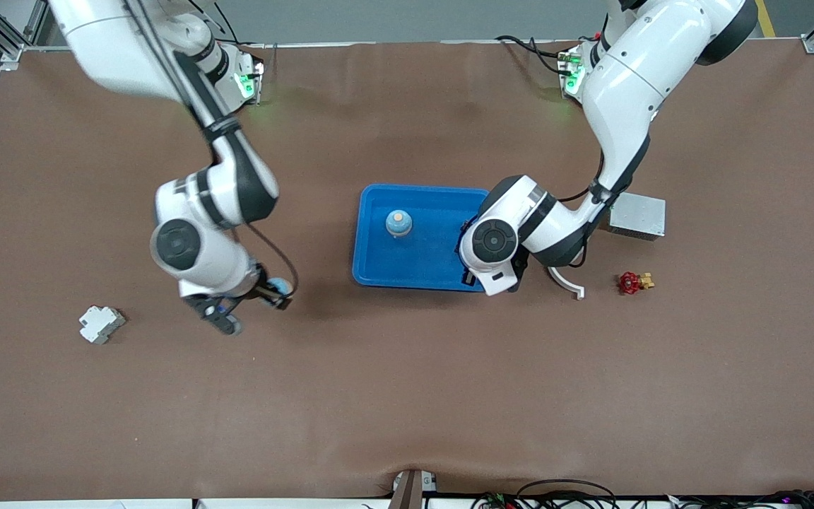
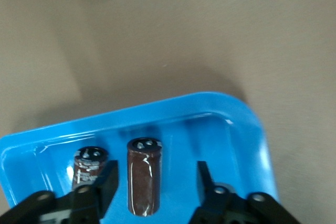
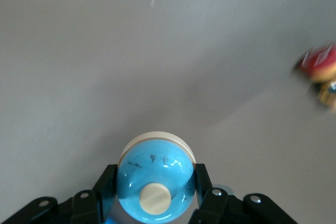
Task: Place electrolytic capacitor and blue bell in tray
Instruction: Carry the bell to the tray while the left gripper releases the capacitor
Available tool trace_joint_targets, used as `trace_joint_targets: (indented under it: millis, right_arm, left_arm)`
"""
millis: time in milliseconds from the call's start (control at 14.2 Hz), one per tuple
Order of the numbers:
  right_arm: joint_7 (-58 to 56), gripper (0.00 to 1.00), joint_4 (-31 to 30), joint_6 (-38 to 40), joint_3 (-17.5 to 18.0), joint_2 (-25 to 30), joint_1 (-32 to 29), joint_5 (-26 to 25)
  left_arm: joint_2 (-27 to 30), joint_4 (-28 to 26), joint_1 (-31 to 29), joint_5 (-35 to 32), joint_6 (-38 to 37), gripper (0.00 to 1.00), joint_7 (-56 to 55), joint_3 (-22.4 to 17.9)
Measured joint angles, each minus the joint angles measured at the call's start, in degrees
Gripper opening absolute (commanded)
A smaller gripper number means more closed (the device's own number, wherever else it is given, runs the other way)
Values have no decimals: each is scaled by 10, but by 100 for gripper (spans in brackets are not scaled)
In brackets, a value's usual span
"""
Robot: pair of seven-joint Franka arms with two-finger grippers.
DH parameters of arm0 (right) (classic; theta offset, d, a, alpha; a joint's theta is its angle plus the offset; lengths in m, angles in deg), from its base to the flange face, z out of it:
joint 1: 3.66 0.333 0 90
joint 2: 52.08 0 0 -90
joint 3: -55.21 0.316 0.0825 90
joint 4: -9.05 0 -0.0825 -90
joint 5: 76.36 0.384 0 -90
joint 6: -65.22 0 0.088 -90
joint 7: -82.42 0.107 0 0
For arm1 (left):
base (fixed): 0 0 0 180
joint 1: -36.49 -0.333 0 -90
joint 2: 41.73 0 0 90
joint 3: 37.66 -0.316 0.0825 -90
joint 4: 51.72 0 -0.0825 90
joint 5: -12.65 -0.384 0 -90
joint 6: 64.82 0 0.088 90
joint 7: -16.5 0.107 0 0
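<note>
Blue bell (image 3: 155,179) in right hand (image 3: 155,192), no legible text

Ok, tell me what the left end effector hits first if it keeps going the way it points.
Probably the brown electrolytic capacitor lying in the blue tray, between the open fingers of the left end effector; depth is unclear.

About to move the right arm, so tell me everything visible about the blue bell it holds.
The glossy light-blue rounded bell with a cream rim and cream knob looks like painted wood or plastic, with a few dark scuffs. The right gripper is shut on its sides, holding it above the brown table, outside the bright-blue tray.
</note>
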Motion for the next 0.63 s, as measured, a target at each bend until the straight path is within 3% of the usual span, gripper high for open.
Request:
trace_joint_targets:
  millis: [352, 634]
  right_arm:
    - [177, 0, -5, -1, 0, 0, 126, -1]
    - [275, 0, -6, -13, -2, -6, 190, -22]
  left_arm:
    - [47, 51, -24, -4, -34, 100, 15, -2]
    - [103, 65, -71, -5, -88, 100, 119, -4]
